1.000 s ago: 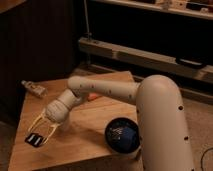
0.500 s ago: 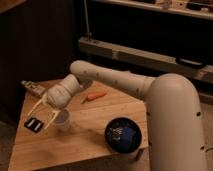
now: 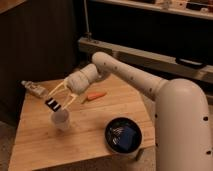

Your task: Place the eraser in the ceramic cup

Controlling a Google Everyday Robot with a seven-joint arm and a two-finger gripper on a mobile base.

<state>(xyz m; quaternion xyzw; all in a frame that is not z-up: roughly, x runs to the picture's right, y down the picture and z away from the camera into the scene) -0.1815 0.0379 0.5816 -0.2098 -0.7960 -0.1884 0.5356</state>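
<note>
Eraser point(image 3: 52, 104), black rectangular block, clamped in gripper point(image 3: 57, 104) jaws above round white ceramic cup point(image 3: 61, 120).

The tool point(image 3: 56, 103), clamped on the black rectangular eraser with a pale stripe point(image 3: 52, 104), has travelled from the counter's seven o'clock edge up toward nine o'clock and now hangs just above the small white ceramic cup point(image 3: 61, 119). The white jointed arm point(image 3: 125, 75) has swung with it, uncovering the orange marker-like stick point(image 3: 94, 96).
</note>
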